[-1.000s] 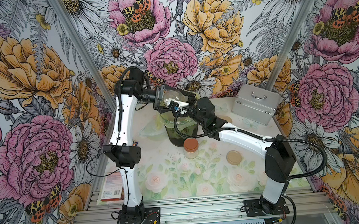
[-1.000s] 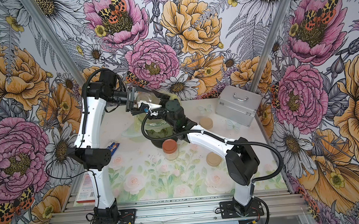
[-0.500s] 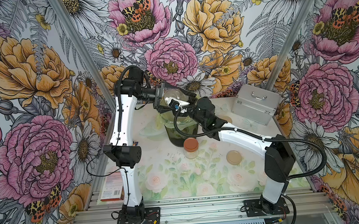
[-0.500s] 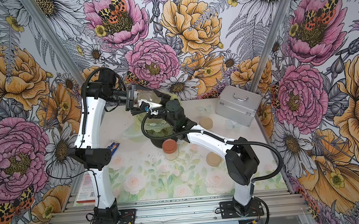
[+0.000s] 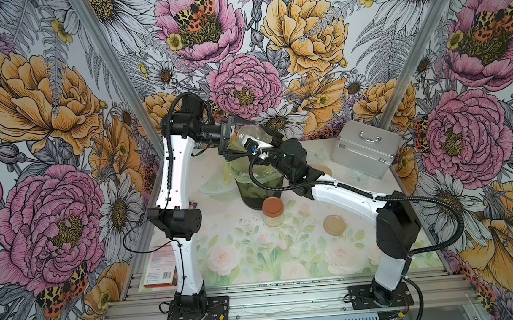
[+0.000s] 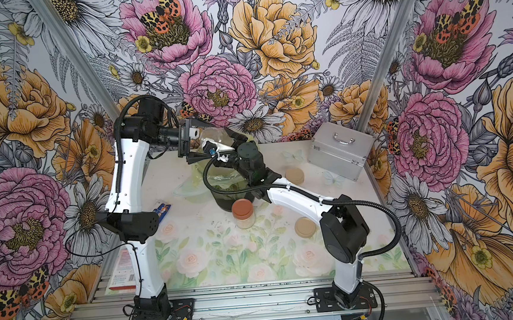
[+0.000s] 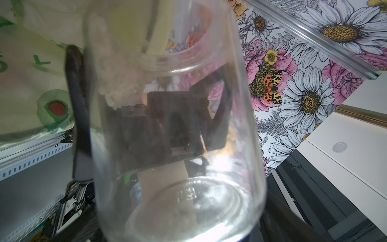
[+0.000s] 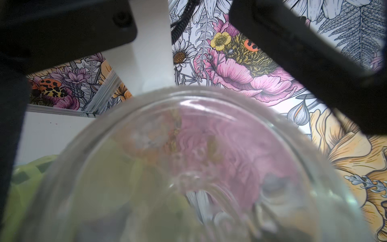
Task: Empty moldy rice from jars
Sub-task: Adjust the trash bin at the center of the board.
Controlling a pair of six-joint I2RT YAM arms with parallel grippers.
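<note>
A clear glass jar [image 5: 249, 135] without a lid hangs on its side above the bin, between both grippers. A clump of moldy rice [image 7: 119, 83] clings to its inner wall near the mouth; the remainder of the glass looks bare. My right gripper [image 5: 257, 139] straddles the jar's body, one finger [image 7: 78, 109] pressed against the wall, and grips it. My left gripper [image 5: 243, 137] has a finger on each side of the base end; whether they touch is hidden. A second jar [image 5: 273, 210] with a reddish-brown lid stands upright in front of the bin, full of rice.
The dark bin [image 5: 251, 198], lined with a yellow-green bag [image 5: 234, 168], stands at the table's middle back. Two beige lids [image 5: 334, 224] [image 6: 294, 175] lie to its right. A silver case [image 5: 364, 148] sits at the back right. A flat box [image 5: 159, 268] lies by the left arm's base.
</note>
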